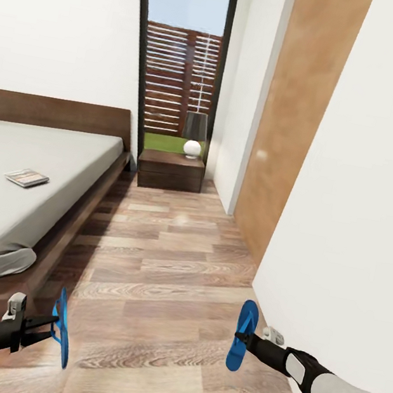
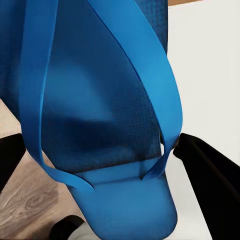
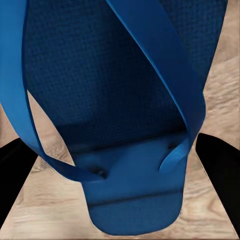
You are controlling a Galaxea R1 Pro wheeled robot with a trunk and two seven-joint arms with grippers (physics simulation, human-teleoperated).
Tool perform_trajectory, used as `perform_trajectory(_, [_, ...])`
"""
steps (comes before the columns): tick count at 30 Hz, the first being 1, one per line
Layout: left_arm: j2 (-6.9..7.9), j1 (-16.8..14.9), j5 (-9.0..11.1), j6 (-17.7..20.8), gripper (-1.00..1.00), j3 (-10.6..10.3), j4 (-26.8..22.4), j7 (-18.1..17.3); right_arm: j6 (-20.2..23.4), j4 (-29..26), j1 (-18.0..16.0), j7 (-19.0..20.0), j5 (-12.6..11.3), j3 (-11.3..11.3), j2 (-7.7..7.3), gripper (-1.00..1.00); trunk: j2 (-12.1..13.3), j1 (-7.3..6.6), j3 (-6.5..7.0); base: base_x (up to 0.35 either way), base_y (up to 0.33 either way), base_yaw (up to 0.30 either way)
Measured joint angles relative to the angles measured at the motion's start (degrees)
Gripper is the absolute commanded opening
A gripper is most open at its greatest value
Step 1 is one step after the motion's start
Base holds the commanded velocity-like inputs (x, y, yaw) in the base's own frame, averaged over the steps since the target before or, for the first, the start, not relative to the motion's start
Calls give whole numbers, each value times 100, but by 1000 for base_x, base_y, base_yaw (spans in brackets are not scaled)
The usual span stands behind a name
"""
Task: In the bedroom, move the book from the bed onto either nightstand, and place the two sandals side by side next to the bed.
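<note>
Sandals clamped edge-on above the floor, one in left gripper [image 1: 51, 325], one in right gripper [image 1: 242, 341]. Book [image 1: 26, 177] on mattress near bed's [image 1: 53, 242] side edge. Risk: slipping, landing apart or skewed.

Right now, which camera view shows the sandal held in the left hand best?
The left wrist view: the sandal is close up, with sole texture, both thong straps and the heel end between the hand's black fingers. The head view shows it small and edge-on beside the bed.
</note>
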Motion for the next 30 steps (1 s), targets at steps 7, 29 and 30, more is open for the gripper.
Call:
perform_trajectory(7, [2, 0, -1, 0, -100, 0, 13, 0, 0, 2, 0, 0, 0, 0, 0, -100, 0, 0, 0, 290, -115, 161])
perform_trajectory(29, [9, 0, 4, 1, -100, 13, 42, -1, 0, 0, 0, -5, 0, 0, 0, -100, 0, 1, 0, 243, -61, 203])
perform_trajectory(30, [9, 0, 4, 1, -100, 13, 42, -1, 0, 0, 0, -6, 0, 0, 0, -100, 0, 1, 0, 157, -71, 233])
